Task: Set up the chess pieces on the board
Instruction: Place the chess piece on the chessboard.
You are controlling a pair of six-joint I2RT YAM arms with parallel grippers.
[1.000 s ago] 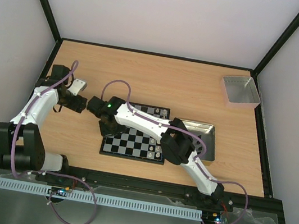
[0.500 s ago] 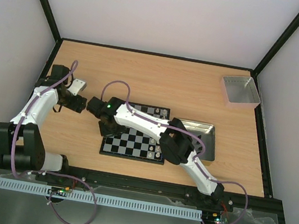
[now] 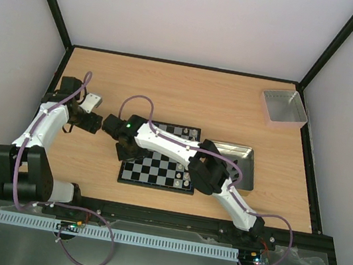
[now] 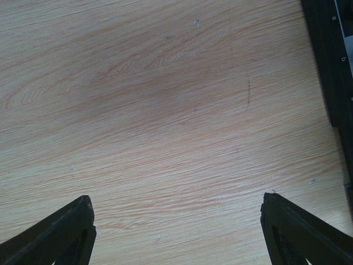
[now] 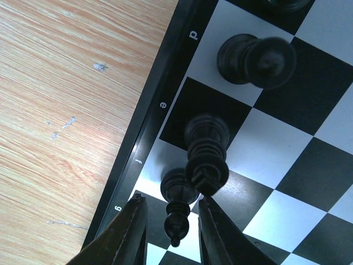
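Note:
The board (image 3: 150,169) lies at the table's middle, its left part under my right arm. In the right wrist view, black chess pieces stand along the board's (image 5: 287,127) lettered edge: a tall crossed piece (image 5: 207,152), a bishop (image 5: 177,204) on the f square, and another piece (image 5: 253,55) on d. My right gripper (image 5: 171,212) is narrowly open around the bishop's top, with a gap on each side. It also shows in the top view (image 3: 122,147). My left gripper (image 4: 176,204) is wide open and empty over bare wood, left of the board (image 3: 99,124).
A gold-rimmed tin (image 3: 245,158) sits right of the board. A clear grey tray (image 3: 284,108) stands at the back right corner. Pale pieces (image 3: 193,134) stand along the board's right side. The board's black rim (image 4: 331,55) edges the left wrist view.

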